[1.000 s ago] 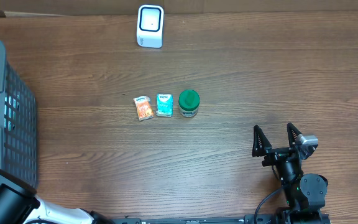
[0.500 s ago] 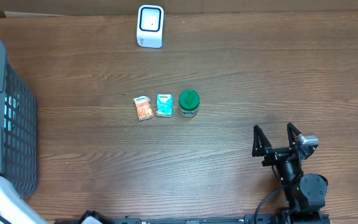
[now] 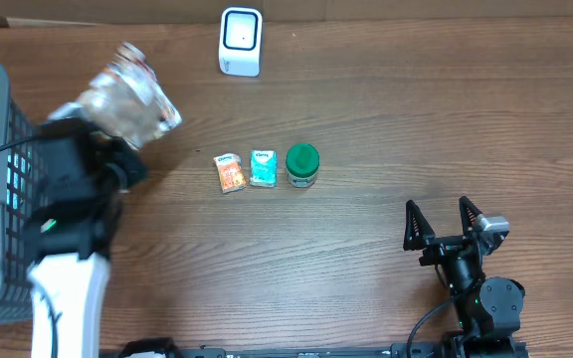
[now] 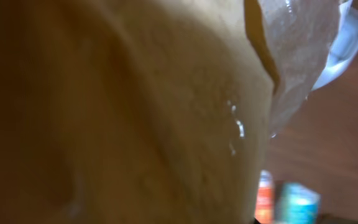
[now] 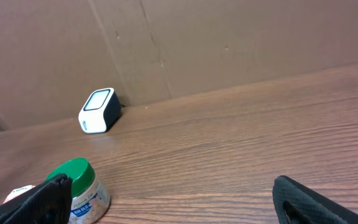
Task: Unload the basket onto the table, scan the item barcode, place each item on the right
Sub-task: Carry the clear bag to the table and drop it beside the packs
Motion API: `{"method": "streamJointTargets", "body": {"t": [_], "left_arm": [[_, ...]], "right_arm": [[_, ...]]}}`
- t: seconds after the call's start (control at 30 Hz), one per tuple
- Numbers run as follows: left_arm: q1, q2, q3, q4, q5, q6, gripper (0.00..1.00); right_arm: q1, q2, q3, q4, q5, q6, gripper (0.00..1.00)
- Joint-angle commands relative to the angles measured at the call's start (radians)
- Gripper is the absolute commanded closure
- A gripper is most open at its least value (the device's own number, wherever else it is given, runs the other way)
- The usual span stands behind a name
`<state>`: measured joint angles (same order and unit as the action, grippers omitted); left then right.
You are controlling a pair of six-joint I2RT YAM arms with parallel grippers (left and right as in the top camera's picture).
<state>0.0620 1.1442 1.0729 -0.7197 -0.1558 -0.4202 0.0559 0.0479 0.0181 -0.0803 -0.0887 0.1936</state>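
Note:
The item is a clear plastic bag with something tan inside, blurred, held in the air over the table's left part. My left gripper is shut on its lower end, its fingers hidden by the bag. In the left wrist view the tan bag fills almost the whole frame and its crinkled plastic shows at the top right. The white barcode scanner stands at the back edge, to the right of the bag; the scanner also shows in the right wrist view. My right gripper rests open and empty at the front right.
An orange packet, a teal packet and a green-lidded jar lie in a row mid-table. A dark mesh basket stands at the left edge. A cardboard wall runs behind the scanner.
My left arm has swung up out of the basket area and rightward, carrying the bag over the table. The right arm has not moved.

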Motion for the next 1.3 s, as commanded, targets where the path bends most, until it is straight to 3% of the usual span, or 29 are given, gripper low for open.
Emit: {"method": "streamJointTargets", "body": {"t": [0.0, 0.2, 0.37, 0.5, 0.67, 0.73, 0.83, 0.87, 1.03, 1.27], "left_arm": [[-0.143, 0.094, -0.009, 0.011, -0.438, 0.069, 0.96], [-0.317, 0.267, -0.009, 0.079, -0.726, 0.089, 0.96], [-0.409, 0.424, -0.009, 0.091, -0.875, 0.111, 0.95], [-0.440, 0.552, -0.009, 0.088, -0.956, 0.111, 0.96], [-0.444, 0.639, -0.009, 0.089, -0.925, 0.109, 0.96], [-0.444, 0.645, -0.009, 0.092, -0.907, 0.097, 0.83], [-0.444, 0.639, -0.008, 0.131, -0.867, 0.091, 0.25], [-0.446, 0.637, -0.004, 0.143, -0.842, 0.092, 0.13], [-0.470, 0.619, 0.035, 0.148, -0.640, 0.091, 0.00], [-0.479, 0.512, 0.134, 0.124, -0.377, 0.091, 0.00]], "right_arm": [[0.006, -0.004, -0.010, 0.004, 0.008, -0.005, 0.00], [0.006, -0.004, -0.010, 0.004, 0.008, -0.004, 0.00], [0.006, -0.004, -0.010, 0.004, 0.008, -0.004, 0.00], [0.006, -0.004, -0.010, 0.004, 0.008, -0.004, 0.00], [0.006, -0.004, -0.010, 0.004, 0.008, -0.004, 0.00], [0.006, -0.004, -0.010, 0.004, 0.008, -0.004, 0.00], [0.006, -0.004, -0.010, 0.004, 0.008, -0.004, 0.00], [0.006, -0.004, -0.010, 0.004, 0.008, -0.004, 0.00], [0.006, -0.004, -0.010, 0.004, 0.008, -0.004, 0.00], [0.006, -0.004, -0.010, 0.004, 0.008, -0.005, 0.00]]}}
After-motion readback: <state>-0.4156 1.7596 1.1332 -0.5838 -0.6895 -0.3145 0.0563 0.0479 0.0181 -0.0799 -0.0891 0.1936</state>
